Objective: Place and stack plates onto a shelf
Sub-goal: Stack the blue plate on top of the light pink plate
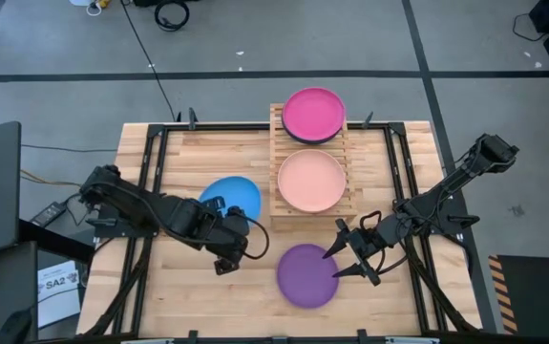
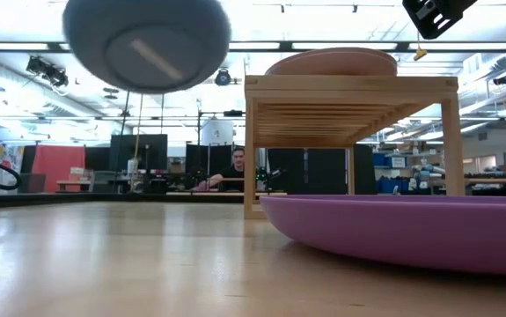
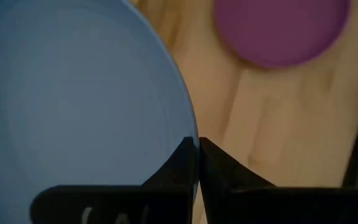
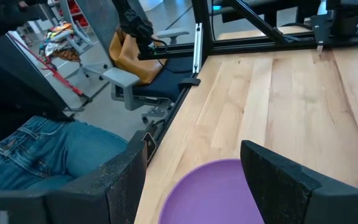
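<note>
— Plates first: where are they, and how near the edges?

— Purple plate (image 1: pixel 307 275) lies flat on the table (image 1: pixel 159 162), close to the near edge, with bare wood to its left. The shelf (image 1: pixel 276 215) stands at the middle of the far side; a salmon plate (image 1: pixel 311 181) lies on its nearer tier and a magenta plate (image 1: pixel 313 113) on the farther one, the latter overhanging the table's far edge. Under the magenta one a darker rim shows, too thin to make out.

— And the blue plate (image 1: pixel 233 195)?

— Held up off the table, left of the shelf. The left gripper (image 3: pixel 197 155) has its fingers pinched tight on the rim; the arm hides part of the plate from above.

— The other arm?

— The right gripper (image 1: pixel 338 252) hangs over the purple plate's right rim, fingers spread wide, holding nothing. Its wrist view shows the plate's edge between them, cut off at the frame.

— Low down?

— The purple plate fills the foreground and hides the foot of the shelf's right leg.
</note>
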Robot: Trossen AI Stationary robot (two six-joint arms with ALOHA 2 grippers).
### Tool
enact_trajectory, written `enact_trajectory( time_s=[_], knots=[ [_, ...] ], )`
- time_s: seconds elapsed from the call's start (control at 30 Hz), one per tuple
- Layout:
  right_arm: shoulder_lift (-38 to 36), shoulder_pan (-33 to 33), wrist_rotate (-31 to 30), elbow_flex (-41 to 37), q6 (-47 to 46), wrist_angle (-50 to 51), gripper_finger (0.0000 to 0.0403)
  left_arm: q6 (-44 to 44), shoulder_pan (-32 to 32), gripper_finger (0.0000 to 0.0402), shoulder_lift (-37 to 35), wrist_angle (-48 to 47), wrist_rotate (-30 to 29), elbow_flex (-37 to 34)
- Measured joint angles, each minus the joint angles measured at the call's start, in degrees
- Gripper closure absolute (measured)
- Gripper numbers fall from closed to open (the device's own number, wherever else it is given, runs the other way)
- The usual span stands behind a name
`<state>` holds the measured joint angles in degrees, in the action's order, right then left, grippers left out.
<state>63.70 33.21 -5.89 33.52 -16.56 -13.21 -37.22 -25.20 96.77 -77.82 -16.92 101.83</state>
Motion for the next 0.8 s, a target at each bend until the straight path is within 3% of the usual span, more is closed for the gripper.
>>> enact_trajectory(
  time_s=[0.47,0.8],
  knots=[
    [0.0,0.0,0.02,0.0,0.0,-0.02,0.0139,13.68,-0.12,0.0389,-0.02,6.29,-0.5,8.47],
    [0.0,0.0,0.02,0.0,-0.02,-0.07,0.0139,32.44,0.06,0.0389,0.0,15.21,-3.41,9.29]
  ],
)
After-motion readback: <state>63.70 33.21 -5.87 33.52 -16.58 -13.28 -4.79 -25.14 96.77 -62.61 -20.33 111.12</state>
